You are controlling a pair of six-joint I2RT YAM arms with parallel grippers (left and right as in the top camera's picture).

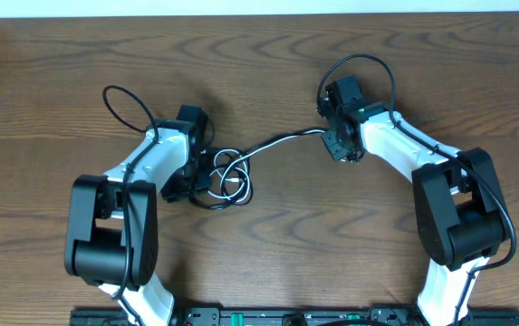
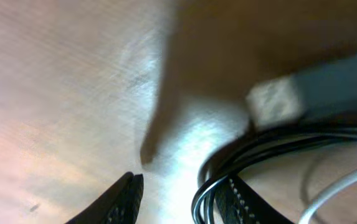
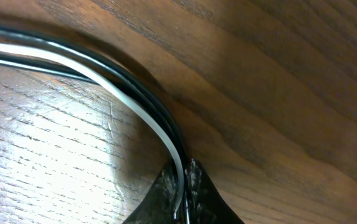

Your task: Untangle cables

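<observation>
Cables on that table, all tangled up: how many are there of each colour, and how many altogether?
Black cables: 2
White cable: 1
Total: 3

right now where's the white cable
In the overhead view the white cable runs across the middle, from the tangled loops beside the left gripper up to the right gripper, which pinches it.
</observation>
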